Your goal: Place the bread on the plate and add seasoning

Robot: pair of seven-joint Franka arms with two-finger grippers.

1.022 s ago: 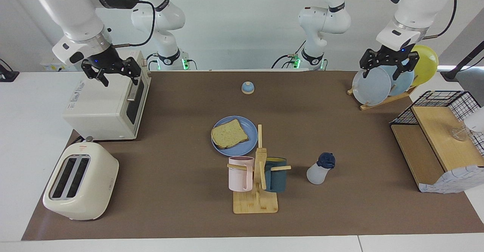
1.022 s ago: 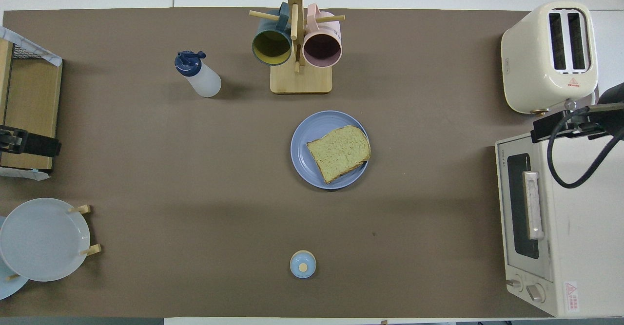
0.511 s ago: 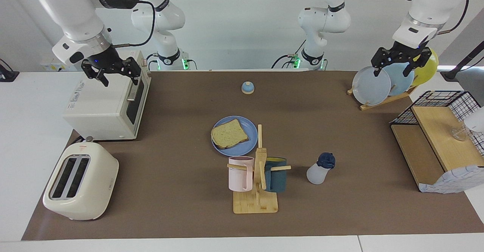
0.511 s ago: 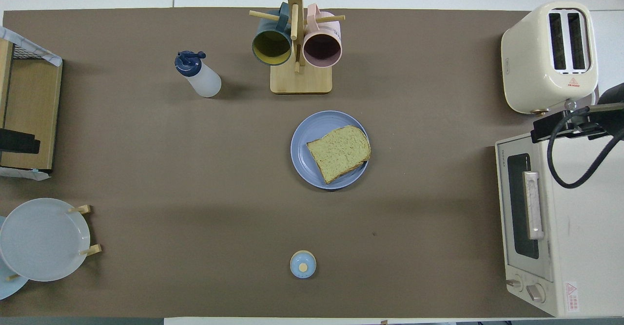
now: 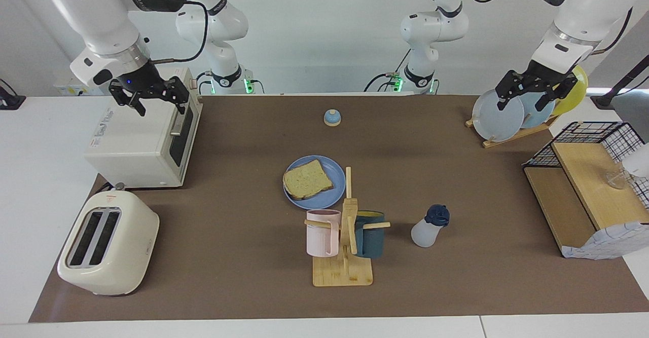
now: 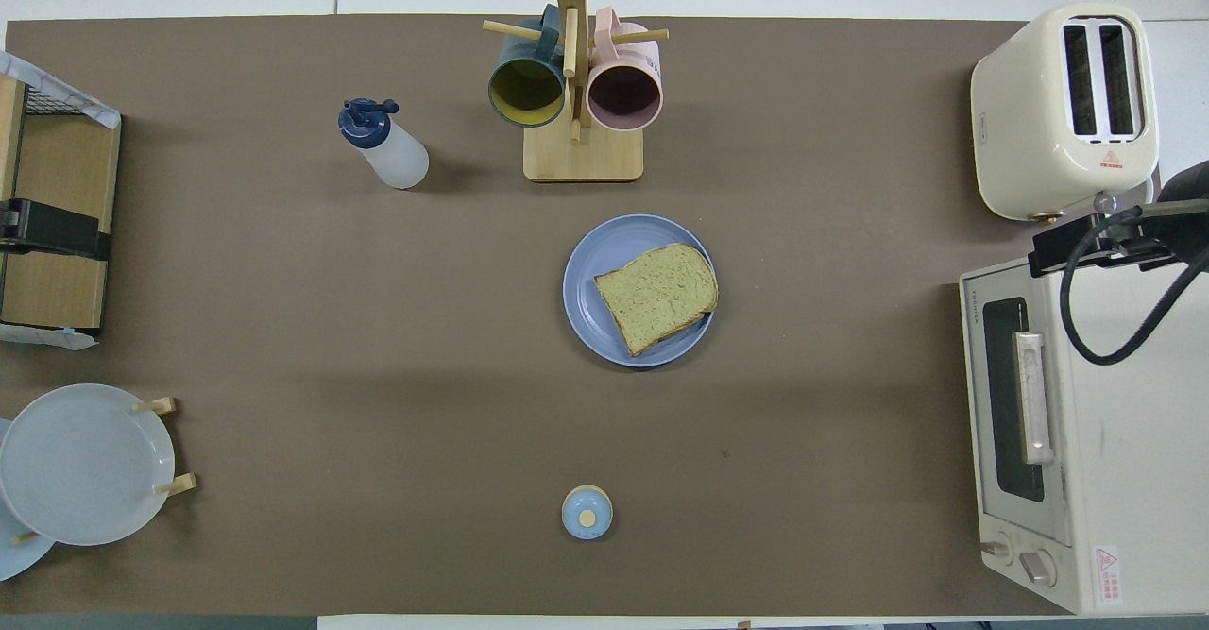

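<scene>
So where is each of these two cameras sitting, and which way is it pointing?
Facing view: high across the table, looking at the robots; both arms show, the left hand over the plate rack, the right hand over the toaster oven.
Overhead view: high above the robots' end, looking steeply down; only bits of each arm show at the edges.
Both share the bread on the plate, the seasoning bottle and the mug tree.

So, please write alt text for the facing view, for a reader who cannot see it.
A slice of toast lies on a blue plate mid-table, with a squeeze bottle standing beside the mug rack. The left claw hangs open over the plate rack; the right claw waits open over the toaster oven.
</scene>
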